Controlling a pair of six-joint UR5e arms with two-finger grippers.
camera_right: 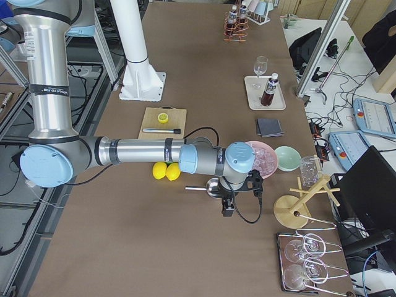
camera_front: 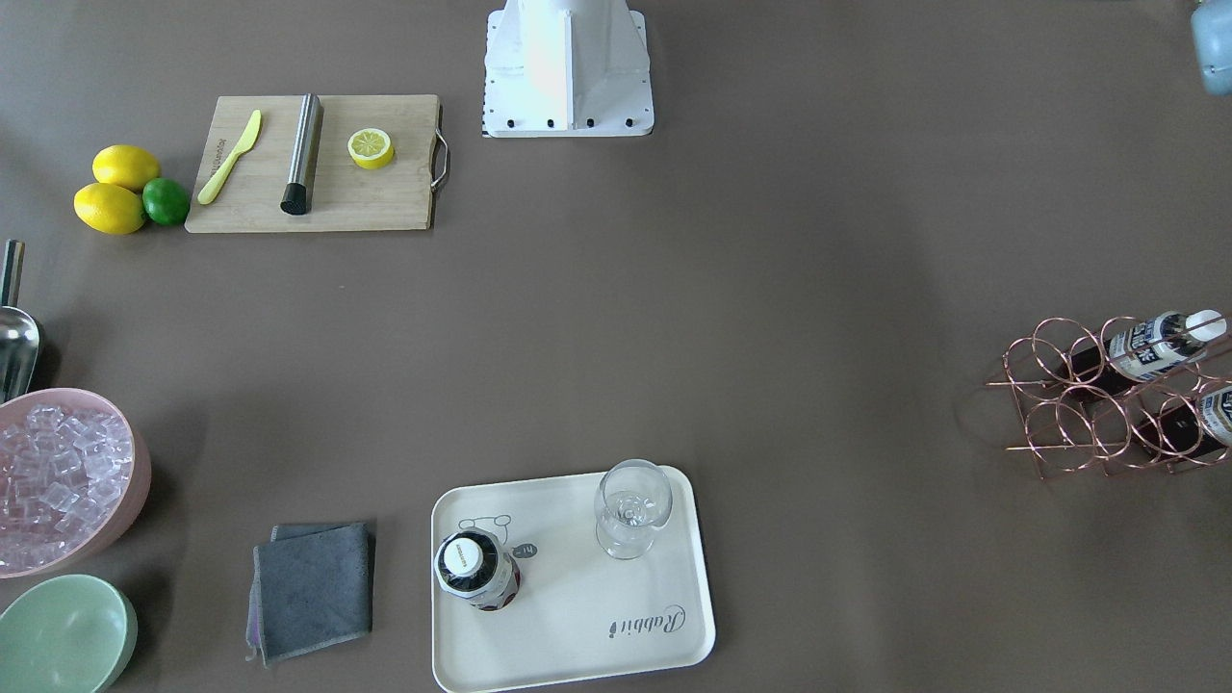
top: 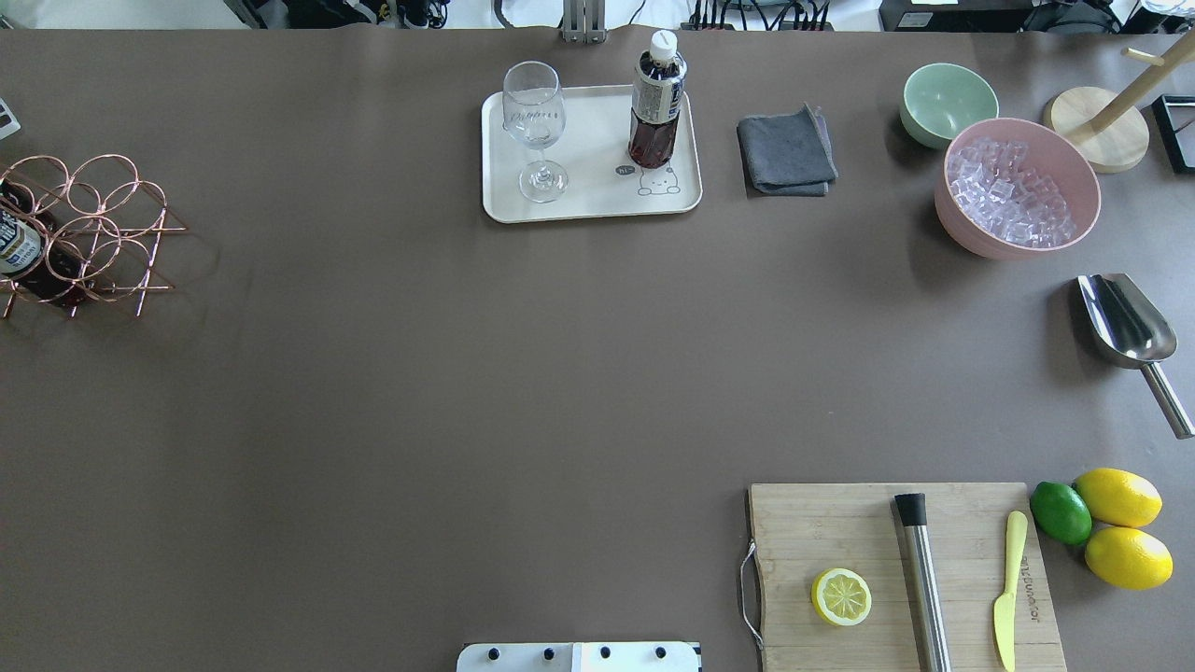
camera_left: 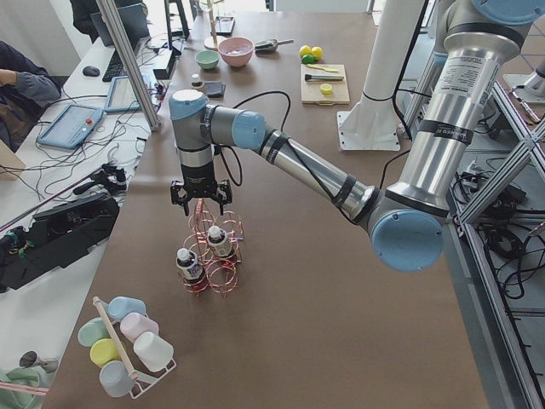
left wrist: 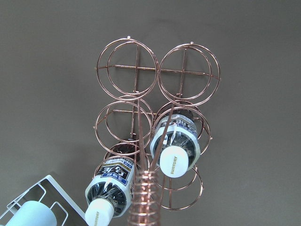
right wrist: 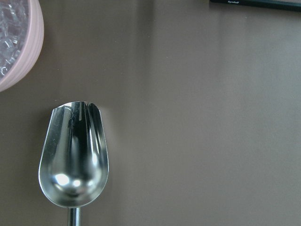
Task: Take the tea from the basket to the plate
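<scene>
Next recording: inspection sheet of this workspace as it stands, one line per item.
Surface: brown table, no spills seen.
Job's things: one tea upright on the plate beside a wine glass; two more bottles in the basket.
Clutter: cutting board, ice bowl, scoop, cloth.
Grippers: left gripper above the basket handle, right gripper above the scoop; both open.
Cables: black cable looped at right wrist.
Surroundings: seated operator at the left end.
</scene>
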